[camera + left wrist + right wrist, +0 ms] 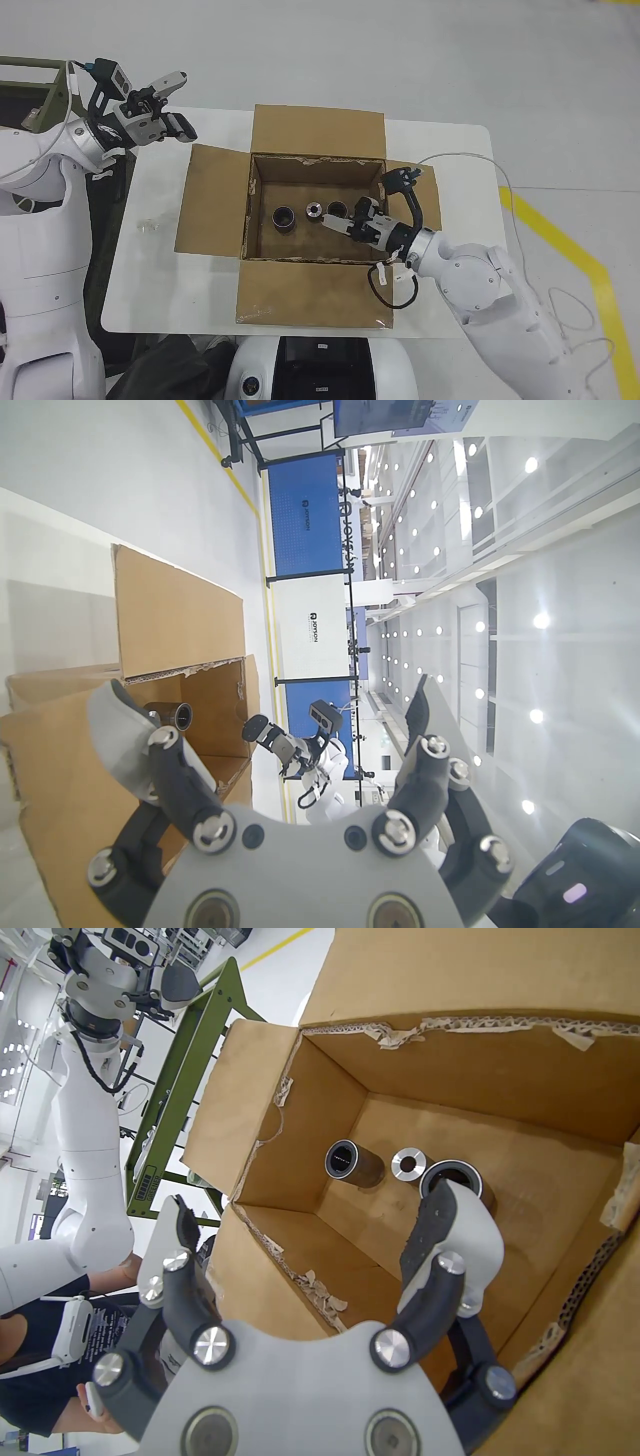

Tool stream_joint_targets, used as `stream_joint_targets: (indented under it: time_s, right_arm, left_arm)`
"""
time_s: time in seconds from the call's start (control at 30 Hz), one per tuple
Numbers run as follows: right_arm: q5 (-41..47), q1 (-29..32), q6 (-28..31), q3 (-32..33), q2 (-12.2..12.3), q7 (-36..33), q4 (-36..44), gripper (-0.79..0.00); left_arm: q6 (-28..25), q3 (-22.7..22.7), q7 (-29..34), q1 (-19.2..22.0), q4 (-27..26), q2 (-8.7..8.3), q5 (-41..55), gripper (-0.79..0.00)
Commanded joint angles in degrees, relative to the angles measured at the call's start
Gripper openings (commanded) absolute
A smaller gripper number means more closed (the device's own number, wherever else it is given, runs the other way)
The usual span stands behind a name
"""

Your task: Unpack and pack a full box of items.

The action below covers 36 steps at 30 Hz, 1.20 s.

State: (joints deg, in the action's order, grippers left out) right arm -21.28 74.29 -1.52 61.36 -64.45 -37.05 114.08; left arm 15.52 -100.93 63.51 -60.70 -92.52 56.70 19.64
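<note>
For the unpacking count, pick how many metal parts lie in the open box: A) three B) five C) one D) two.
A: the floor of the box holds a dark cylinder, a silver ring and a second dark cylinder.

From overhead, looks straight down on the box (318, 130). From the left wrist at ten o'clock, faces it sidelong, well apart; from the right wrist at four o'clock, peers closely into the same interior.
</note>
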Motion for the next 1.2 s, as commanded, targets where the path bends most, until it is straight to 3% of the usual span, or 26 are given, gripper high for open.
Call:
stream_joint_targets:
  time_s: [0.0, 0.23, 0.67, 1.17]
  right_arm:
    - [-3.6, -0.6, 0.0, -0.9, 0.0, -0.4, 0.1, 0.000]
    - [-14.3, -4.8, -4.0, -4.1, -0.4, -3.9, 0.6, 0.000]
    - [-31.3, -14.0, -4.4, -12.5, -1.9, -11.6, -4.0, 0.000]
    - [-32.3, -20.1, 2.1, -14.3, -3.3, -19.2, -11.9, 0.000]
  left_arm:
    - [0.0, 0.0, 0.0, 0.0, 0.0, 0.00, 0.0, 0.000]
    - [0.0, 0.0, 0.0, 0.0, 0.0, 0.00, 0.0, 0.000]
    - [0.0, 0.0, 0.0, 0.0, 0.0, 0.00, 0.0, 0.000]
    - [0.0, 0.0, 0.0, 0.0, 0.0, 0.00, 0.0, 0.000]
